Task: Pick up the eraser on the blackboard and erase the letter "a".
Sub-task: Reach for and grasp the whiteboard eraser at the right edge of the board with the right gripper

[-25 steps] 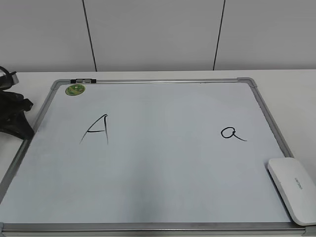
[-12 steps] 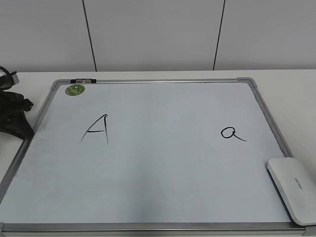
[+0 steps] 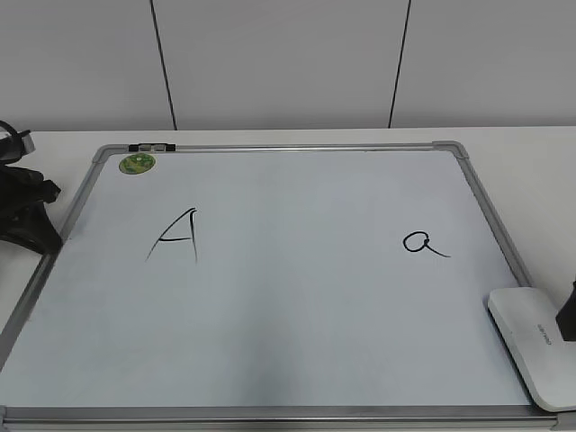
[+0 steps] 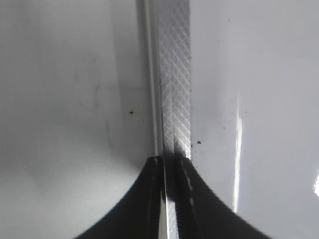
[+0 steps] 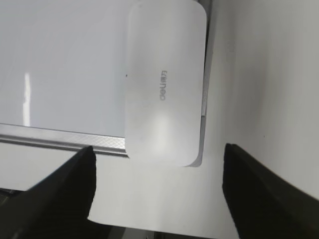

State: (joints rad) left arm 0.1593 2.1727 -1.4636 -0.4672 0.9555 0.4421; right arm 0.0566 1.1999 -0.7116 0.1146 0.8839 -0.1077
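The white eraser (image 3: 535, 346) lies on the near right corner of the blackboard (image 3: 297, 279), overhanging its frame. It also shows in the right wrist view (image 5: 164, 84), with grey lettering on top. The small letter "a" (image 3: 423, 243) is written on the board's right side, behind the eraser. My right gripper (image 5: 158, 162) is open and empty, its fingers wide apart just short of the eraser's near end; a dark bit of it shows at the exterior view's right edge (image 3: 567, 313). My left gripper (image 4: 172, 162) is shut, its tips over the board's silver frame (image 4: 174, 74) at the left.
A larger capital "A" (image 3: 175, 236) is written on the board's left side. A round green sticker (image 3: 137, 164) sits at the far left corner. The left arm (image 3: 22, 211) rests beside the board's left edge. A white wall stands behind the table.
A dark part of my right gripper has come into the exterior view at the right edge, beside the eraser. The eraser, the board and the left arm have not moved.
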